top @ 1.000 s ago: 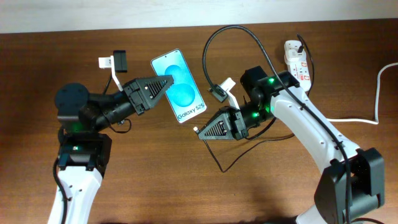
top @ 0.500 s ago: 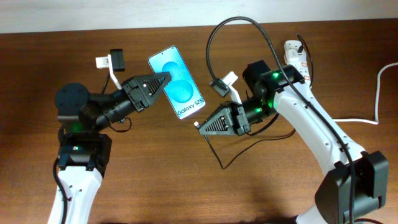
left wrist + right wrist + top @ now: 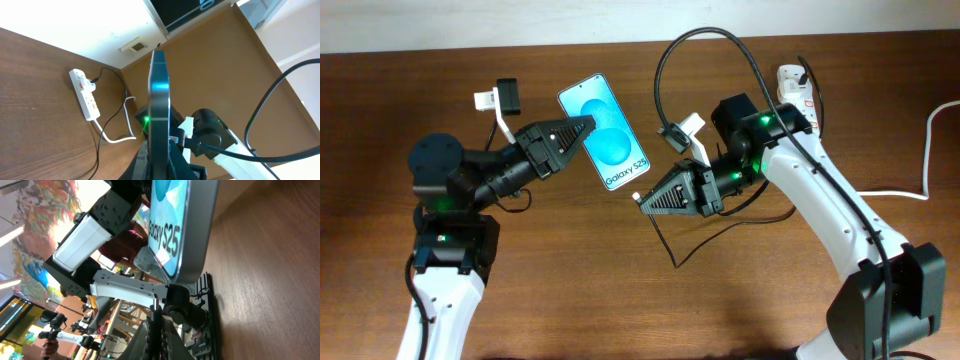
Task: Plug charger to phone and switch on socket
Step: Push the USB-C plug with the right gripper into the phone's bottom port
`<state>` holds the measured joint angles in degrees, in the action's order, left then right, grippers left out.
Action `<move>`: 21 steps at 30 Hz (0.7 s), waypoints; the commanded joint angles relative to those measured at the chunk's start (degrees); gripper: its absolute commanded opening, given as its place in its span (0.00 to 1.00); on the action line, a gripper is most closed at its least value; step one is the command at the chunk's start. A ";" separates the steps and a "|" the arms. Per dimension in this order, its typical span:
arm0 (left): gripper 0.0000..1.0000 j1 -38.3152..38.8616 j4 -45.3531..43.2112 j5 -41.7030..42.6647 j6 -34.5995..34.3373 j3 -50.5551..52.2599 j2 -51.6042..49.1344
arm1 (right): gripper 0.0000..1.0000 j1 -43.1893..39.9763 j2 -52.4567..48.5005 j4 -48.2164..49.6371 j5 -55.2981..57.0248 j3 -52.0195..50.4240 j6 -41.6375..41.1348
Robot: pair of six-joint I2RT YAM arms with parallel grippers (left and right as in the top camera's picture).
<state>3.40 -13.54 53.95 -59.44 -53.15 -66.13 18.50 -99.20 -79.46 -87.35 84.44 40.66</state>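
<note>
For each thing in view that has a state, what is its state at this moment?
phone: lifted, screen lit, clamped by left gripper.
left gripper: shut on the phone.
charger: tip short of the phone's lower edge; not plugged in.
right gripper: shut on the charger.
socket: on the table, black plug in it; switch position unreadable.

phone (image 3: 617, 152), in your left gripper (image 3: 590, 126): glossy glass face, smooth metal edge
charger (image 3: 657, 75): matt black cable
socket (image 3: 798, 95): smooth white plastic
table (image 3: 620, 300): matt brown wood
</note>
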 commanded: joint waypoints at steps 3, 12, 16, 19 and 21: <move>0.00 -0.20 -0.55 -0.33 -0.35 -0.72 0.46 | 0.04 -0.15 1.44 6.56 -1.57 1.20 -7.63; 0.00 -0.20 -0.55 -0.35 -0.35 -0.72 0.46 | 0.04 -0.15 1.44 8.83 -1.60 1.29 -9.88; 0.00 -0.20 -0.55 -0.35 -0.35 -0.72 0.46 | 0.04 -0.15 1.44 8.76 -1.60 1.88 -10.16; 0.00 -0.20 -0.55 -0.37 -0.35 -0.72 0.46 | 0.04 -0.15 1.44 8.79 -1.60 1.95 -12.90; 0.00 -0.20 -0.52 -0.35 -0.35 -0.72 0.46 | 0.04 -0.15 1.44 8.81 -1.60 1.95 -13.16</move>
<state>3.40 -13.54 53.76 -59.46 -53.15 -66.13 18.50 -99.15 -70.61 -87.55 85.08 28.42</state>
